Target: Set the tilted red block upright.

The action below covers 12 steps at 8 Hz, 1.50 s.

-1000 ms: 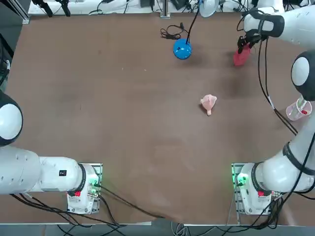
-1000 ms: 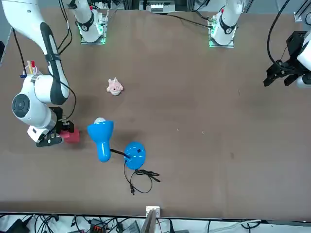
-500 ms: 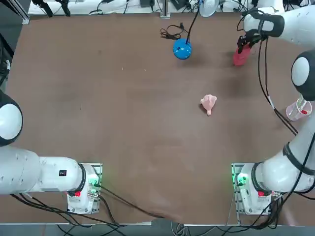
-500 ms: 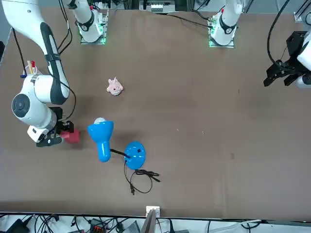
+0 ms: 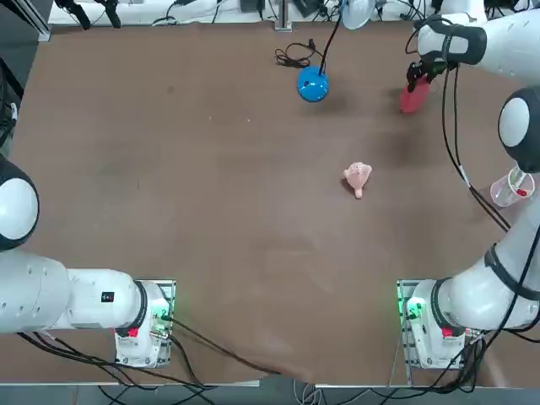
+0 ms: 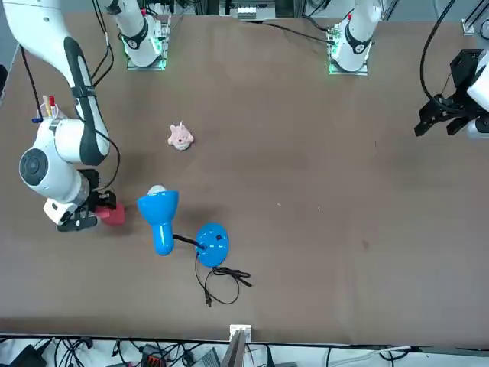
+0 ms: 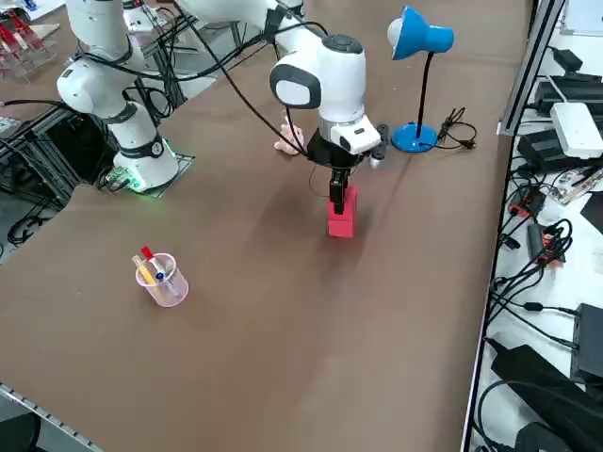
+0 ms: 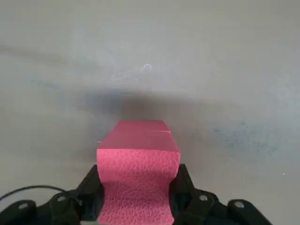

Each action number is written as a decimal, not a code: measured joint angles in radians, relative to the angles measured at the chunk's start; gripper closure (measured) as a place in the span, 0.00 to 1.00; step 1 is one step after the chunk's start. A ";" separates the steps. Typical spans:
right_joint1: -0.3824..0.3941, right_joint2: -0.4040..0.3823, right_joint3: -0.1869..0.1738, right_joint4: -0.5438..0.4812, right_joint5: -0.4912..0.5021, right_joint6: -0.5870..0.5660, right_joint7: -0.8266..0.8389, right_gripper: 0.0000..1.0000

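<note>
Nothing has moved since a moment earlier, and my black right tool is clenched on the red rectangular block, over the brown table.

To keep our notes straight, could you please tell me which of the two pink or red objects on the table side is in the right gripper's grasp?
The red block, clamped between the right gripper's fingers; the pale pink lumpy object lies apart.
</note>
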<state>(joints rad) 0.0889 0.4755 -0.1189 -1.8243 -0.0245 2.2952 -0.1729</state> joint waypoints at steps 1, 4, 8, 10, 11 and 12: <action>-0.001 0.000 0.000 0.000 0.000 0.000 0.000 0.30; -0.005 0.010 0.000 0.000 0.001 0.000 0.000 0.00; -0.006 0.014 0.001 0.004 0.001 0.003 0.000 0.00; -0.003 0.012 0.001 0.008 0.001 0.004 0.000 0.00; -0.003 0.010 0.002 0.009 0.001 0.004 0.000 0.00; -0.002 0.006 0.002 0.009 0.001 0.005 0.000 0.00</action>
<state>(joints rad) 0.0873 0.4810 -0.1169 -1.8148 -0.0234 2.2999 -0.1728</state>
